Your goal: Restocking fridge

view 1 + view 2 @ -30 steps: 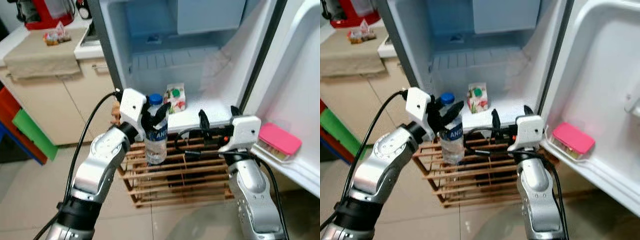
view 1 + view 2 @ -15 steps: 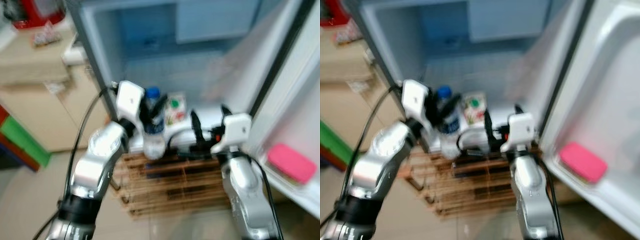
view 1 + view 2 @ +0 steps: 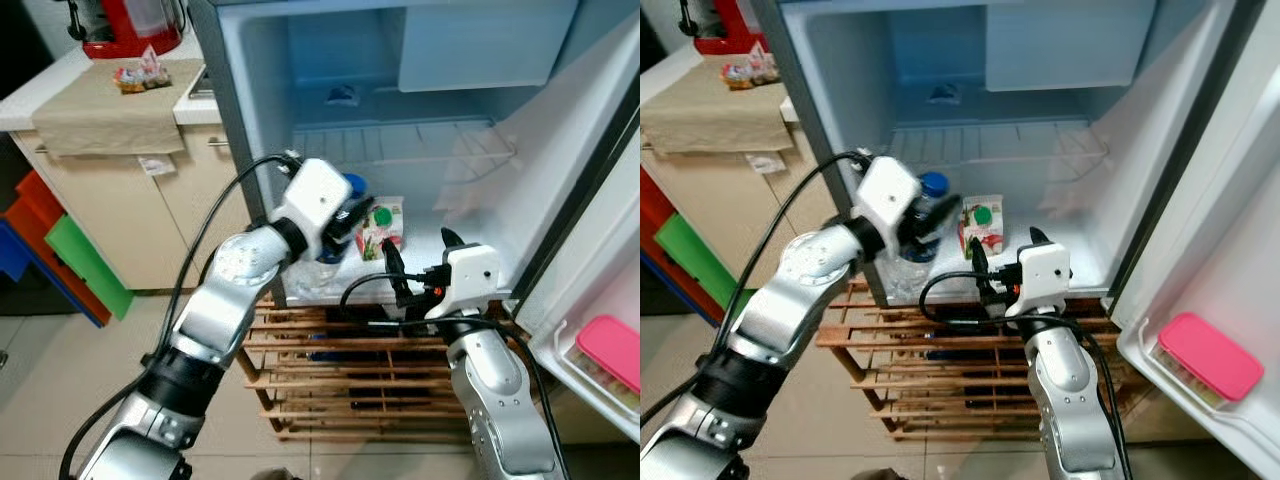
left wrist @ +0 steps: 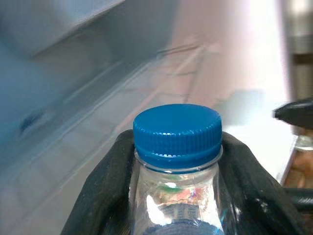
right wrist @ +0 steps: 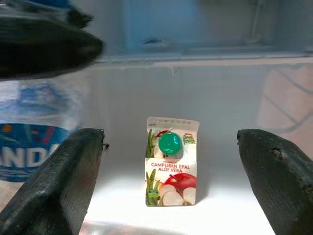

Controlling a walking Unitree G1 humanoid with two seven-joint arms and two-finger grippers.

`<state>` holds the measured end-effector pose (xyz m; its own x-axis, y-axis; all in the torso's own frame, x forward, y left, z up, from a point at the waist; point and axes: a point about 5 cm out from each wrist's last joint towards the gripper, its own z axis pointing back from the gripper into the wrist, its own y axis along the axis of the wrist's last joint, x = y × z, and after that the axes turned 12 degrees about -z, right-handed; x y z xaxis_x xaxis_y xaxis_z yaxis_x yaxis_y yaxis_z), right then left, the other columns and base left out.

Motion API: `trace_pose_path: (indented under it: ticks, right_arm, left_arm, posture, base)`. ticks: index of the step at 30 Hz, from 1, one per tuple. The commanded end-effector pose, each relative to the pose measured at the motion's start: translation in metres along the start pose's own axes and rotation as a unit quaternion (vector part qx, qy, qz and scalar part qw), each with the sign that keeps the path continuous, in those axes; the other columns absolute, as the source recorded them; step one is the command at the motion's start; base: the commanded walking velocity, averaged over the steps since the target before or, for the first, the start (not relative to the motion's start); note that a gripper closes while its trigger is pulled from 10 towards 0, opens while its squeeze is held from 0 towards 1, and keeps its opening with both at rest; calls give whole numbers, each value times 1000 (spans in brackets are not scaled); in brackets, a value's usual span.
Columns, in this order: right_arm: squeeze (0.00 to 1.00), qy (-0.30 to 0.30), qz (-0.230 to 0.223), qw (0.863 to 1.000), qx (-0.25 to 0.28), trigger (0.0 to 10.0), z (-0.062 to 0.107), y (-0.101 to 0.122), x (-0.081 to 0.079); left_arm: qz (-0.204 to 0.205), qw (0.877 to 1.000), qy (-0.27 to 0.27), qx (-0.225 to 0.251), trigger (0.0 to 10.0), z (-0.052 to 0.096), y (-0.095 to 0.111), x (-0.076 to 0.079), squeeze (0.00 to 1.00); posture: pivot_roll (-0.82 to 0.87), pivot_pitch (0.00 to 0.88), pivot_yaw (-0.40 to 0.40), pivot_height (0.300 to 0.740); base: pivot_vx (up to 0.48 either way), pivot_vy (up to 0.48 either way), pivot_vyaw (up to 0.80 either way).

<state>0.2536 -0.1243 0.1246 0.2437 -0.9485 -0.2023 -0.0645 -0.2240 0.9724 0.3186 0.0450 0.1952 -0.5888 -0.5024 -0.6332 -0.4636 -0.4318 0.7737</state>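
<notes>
While the fridge (image 3: 450,200) stands open:
Left gripper (image 4: 178,196): clamped on water bottle (image 4: 177,147), beside juice carton (image 5: 171,160).
Right gripper (image 5: 171,186): spread wide, facing carton.

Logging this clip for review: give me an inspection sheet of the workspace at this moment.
Surface: fridge floor, white, open door to the robot's right.
Job's things: water bottle, blue cap, held at the fridge's front edge; juice carton upright inside.
Clutter: pink box in the door shelf.
Grippers: left gripper jaws shut on the bottle's neck; right gripper jaws open, facing the carton.
Cables: black cable along the left arm.
Surroundings: wooden rack under the fridge; counter beside it.
</notes>
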Motion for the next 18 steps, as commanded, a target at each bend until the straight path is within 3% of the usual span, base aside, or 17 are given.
trace_pose_path:
  ticks: [1,2,4,6,7,10,11,16,18]
  right_arm:
    - [0,3,-4,1000,4,10000,1,4,-3]
    - [0,3,-4,1000,4,10000,1,4,-3]
    - [0,12,-4,1000,2,10000,6,5,-10]
    - [0,13,-3,1000,2,10000,7,5,-11]
    - [0,12,-3,1000,1,10000,14,6,-13]
    - [0,8,-3,1000,-2,10000,20,6,-14]
    - [0,3,-4,1000,-6,10000,26,5,-16]
    - [0,0,-4,1000,-7,10000,36,9,-23]
    - [0,-1,-3,1000,1,10000,42,16,-28]
  left_arm:
    - [-56,998,-19,3,10000,-8,1,-1,0]
    - [-56,998,-19,3,10000,-8,1,-1,0]
    - [-117,992,-56,7,10000,-24,-2,5,0]
    - [-123,990,-63,8,10000,-26,-3,7,0]
    - [-157,984,-85,19,10000,-29,-1,12,0]
    - [-182,977,-108,30,10000,-31,-2,18,0]
    - [-206,968,-137,35,10000,-32,-7,29,0]
    - [-212,963,-163,31,10000,-32,-19,39,0]
    - [-200,967,-158,5,10000,-33,-30,38,0]
  posture:
    - [-77,0,109,740]
    - [-77,0,109,740]
    - [-91,0,128,740]
    - [-91,0,128,740]
    - [-105,0,151,740]
    - [-111,21,162,740]
    - [-115,48,173,740]
    - [-132,99,199,740]
    - [-144,142,208,740]
  base:
    - [0,0,0]
    - [0,0,0]
    - [0,0,0]
    - [0,0,0]
    - [0,0,0]
    - [0,0,0]
    - [0,0,0]
    - [0,0,0]
    - [0,0,0]
